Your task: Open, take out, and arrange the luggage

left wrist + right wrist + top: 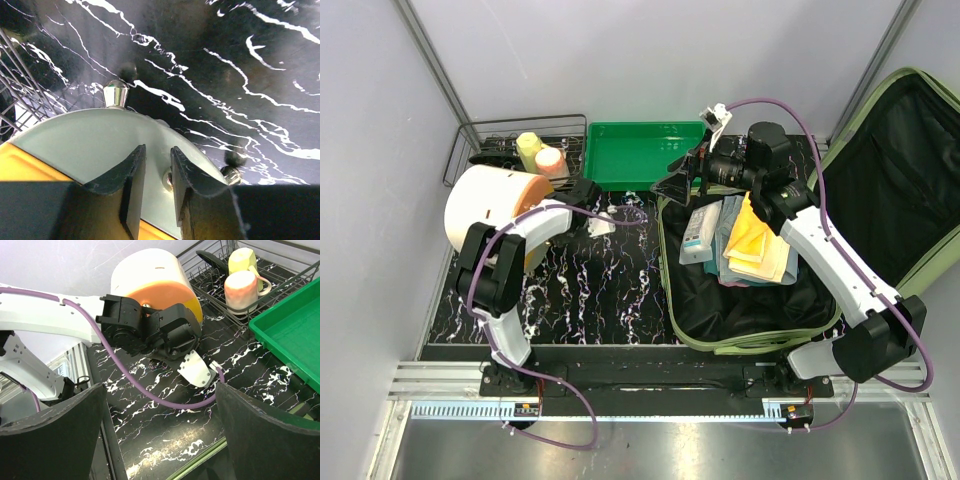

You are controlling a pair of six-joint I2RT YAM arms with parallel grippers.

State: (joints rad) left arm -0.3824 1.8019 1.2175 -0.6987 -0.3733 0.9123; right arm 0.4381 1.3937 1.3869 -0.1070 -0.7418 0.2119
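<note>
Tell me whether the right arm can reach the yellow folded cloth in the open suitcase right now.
Probably yes. The luggage lies open, the yellow cloth sits uppermost inside with nothing over it, and the right pincer, open, hovers just beyond the cloth's rear left side.

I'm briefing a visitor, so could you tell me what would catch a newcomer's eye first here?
The open olive-green luggage on the right, with folded yellow and grey cloths inside, dominates. On the left, a big white-and-orange round container sits by a wire rack; a bright green tray lies at the back.
</note>
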